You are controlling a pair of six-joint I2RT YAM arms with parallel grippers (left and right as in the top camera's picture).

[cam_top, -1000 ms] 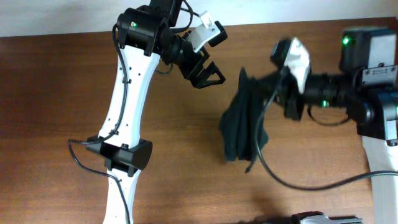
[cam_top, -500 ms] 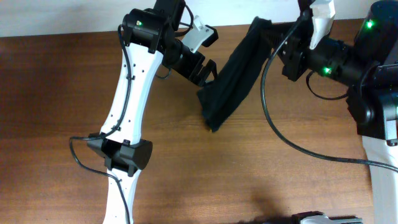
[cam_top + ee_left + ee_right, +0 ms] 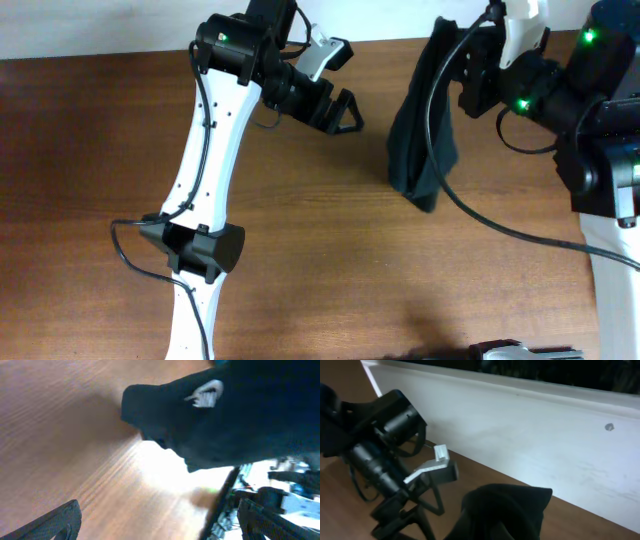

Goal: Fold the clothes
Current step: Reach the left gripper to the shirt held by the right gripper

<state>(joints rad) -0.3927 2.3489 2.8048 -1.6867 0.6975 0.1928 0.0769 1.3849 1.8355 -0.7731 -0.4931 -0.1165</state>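
Over the surface (image 3: 100, 200), overhead view: black T-shirt (image 3: 420, 130) hangs in a bunched column from the right gripper (image 3: 455, 48), which is clamped on its upper end near the far edge, jaws buried in fabric. Bottom of the shirt is down near the wood, can't tell if it touches. Left gripper (image 3: 340, 118) is apart from the shirt, jaws spread wide, holding nothing. Progress as I read it: no fold made, shirt not even laid flat. Left to do: spread it on the surface, then fold sleeves and body. Surface is brown wood grain, with a black cable (image 3: 500, 238) looping across it by the right arm; white wall (image 3: 100, 25) runs along the far edge. Left wrist view: shirt fills the upper right, crumpled, white logo (image 3: 207, 395) showing, lower end close over the wood. Both fingers (image 3: 55, 522) sit wide at the bottom corners, nothing between them. Bright glare on the wood under the shirt. Right wrist view: own fingers not visible, only a rumpled hump of shirt at the bottom. Left gripper is beyond it, white wall behind, dark clutter above that, too dim to identify.
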